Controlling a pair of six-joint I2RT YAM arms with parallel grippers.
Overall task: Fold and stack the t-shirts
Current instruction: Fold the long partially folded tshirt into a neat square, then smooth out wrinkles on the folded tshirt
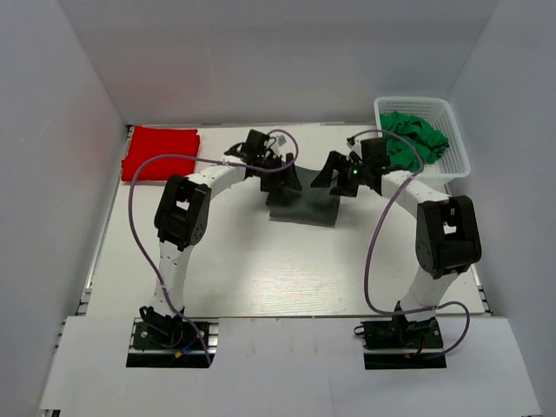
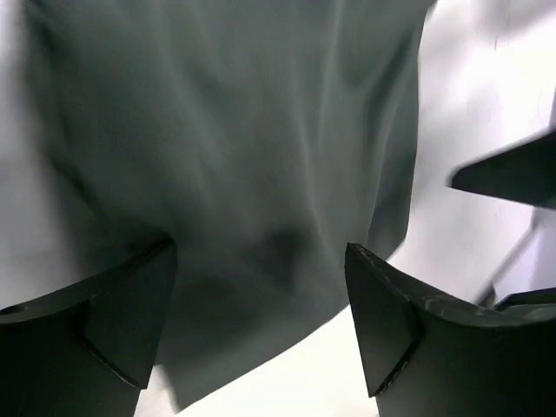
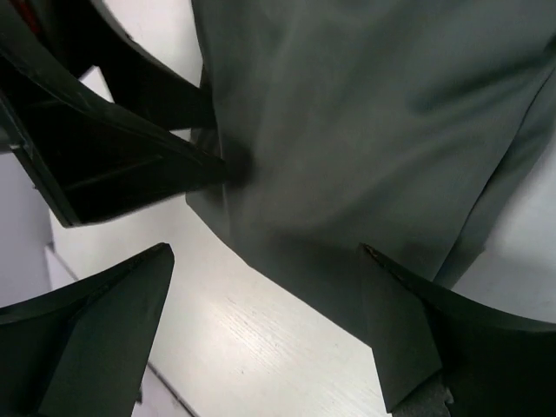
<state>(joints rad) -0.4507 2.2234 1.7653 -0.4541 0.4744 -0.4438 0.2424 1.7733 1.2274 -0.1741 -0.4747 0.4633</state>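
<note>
while the red t-shirt (image 1: pixel 161 154) lies folded into a flat oblong at the far left corner of the bench (image 1: pixel 261 278), the dark charcoal grey t-shirt (image 1: pixel 304 208) sits well apart from it near the bench's middle, so the stacking is not yet done. from above the grey one looks like a compact rectangle, which suggests most of its folding is finished. the wrist views, though, show soft ripples in the cloth and one edge that runs slanted, so i judge it may want one more fold or a smoothing. the left pincer (image 1: pixel 276 176) hangs over the grey shirt's far left edge and the right pincer (image 1: pixel 345 176) over its far right edge, near each other. in the wrist views each has its fingers (image 2: pixel 104 330) spread wide with nothing pinched between them, and the cloth lies below the gap. in the right wrist view one tip of the left pincer seems to touch the shirt's edge, but whether it presses the cloth i cannot tell. what remains, as i judge it, is to finish the grey shirt and bring the two together in one pile. a white basket (image 1: pixel 459 158) at the far right corner holds crumpled green cloth (image 1: pixel 415 137); whether that is more shirts awaiting folding cannot be told.
</note>
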